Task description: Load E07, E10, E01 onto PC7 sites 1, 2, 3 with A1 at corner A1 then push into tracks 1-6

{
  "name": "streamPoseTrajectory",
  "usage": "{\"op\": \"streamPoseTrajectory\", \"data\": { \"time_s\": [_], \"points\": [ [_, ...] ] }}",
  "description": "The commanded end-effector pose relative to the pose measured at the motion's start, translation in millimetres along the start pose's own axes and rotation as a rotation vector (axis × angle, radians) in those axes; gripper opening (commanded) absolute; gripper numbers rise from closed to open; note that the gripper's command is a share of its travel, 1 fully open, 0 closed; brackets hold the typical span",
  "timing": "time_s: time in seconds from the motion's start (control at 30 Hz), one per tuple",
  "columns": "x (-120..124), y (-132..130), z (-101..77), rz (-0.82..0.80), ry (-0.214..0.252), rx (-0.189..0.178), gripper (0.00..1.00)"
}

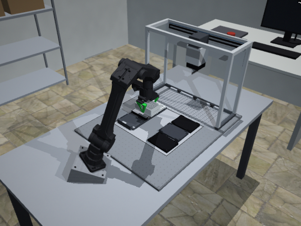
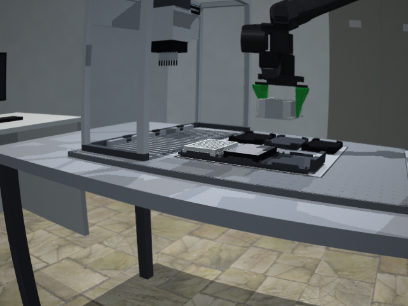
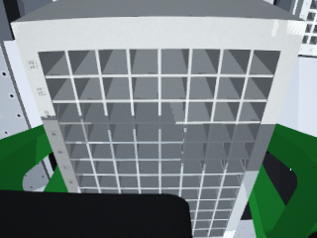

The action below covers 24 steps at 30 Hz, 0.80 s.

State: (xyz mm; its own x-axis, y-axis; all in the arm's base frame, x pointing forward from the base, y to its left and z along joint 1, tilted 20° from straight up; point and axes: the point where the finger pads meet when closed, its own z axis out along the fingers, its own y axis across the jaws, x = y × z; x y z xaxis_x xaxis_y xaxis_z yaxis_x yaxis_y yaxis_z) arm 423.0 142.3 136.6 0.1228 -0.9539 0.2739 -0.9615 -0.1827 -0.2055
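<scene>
I've got the deep block (image 2: 276, 109) clamped in the pincer (image 2: 280, 99), hanging high above the dark tray (image 2: 289, 161) — next I'd lower it squarely into the free slot by the handle, corner mark matched.

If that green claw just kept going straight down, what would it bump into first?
The gripper points down, shut on the deep-well block, so the block would land first, probably on the dark carrier, at its empty handle-end site or the flat plate beside it. Depth is hard to judge.
</scene>
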Motion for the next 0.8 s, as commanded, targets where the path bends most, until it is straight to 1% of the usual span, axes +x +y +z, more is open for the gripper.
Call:
{"op": "streamPoseTrajectory", "data": {
  "time_s": [0.0, 0.17, 0.23, 0.37, 0.43, 0.47, 0.5, 0.53, 0.6, 0.77],
  "points": [
    [-11, -1, -16.3, 0.036, -0.017, 0.050, 0.00],
    [-28, 12, -13.0, 0.034, -0.016, 0.043, 0.00],
    [-33, 16, -15.4, 0.036, -0.019, 0.049, 0.00],
    [-46, 26, -15.2, 0.036, -0.020, 0.048, 0.00],
    [-46, 26, -15.2, 0.036, -0.020, 0.048, 0.00],
    [-52, 11, -29.8, 0.051, -0.038, 0.085, 0.00],
    [-53, 26, -19.1, 0.041, -0.026, 0.058, 0.00],
    [-56, 34, -14.9, 0.036, -0.023, 0.047, 0.00],
    [-64, 40, -9.8, 0.031, -0.017, 0.033, 0.00],
    [-82, 54, -1.9, 0.025, -0.010, 0.017, 0.00]
  ]
}}
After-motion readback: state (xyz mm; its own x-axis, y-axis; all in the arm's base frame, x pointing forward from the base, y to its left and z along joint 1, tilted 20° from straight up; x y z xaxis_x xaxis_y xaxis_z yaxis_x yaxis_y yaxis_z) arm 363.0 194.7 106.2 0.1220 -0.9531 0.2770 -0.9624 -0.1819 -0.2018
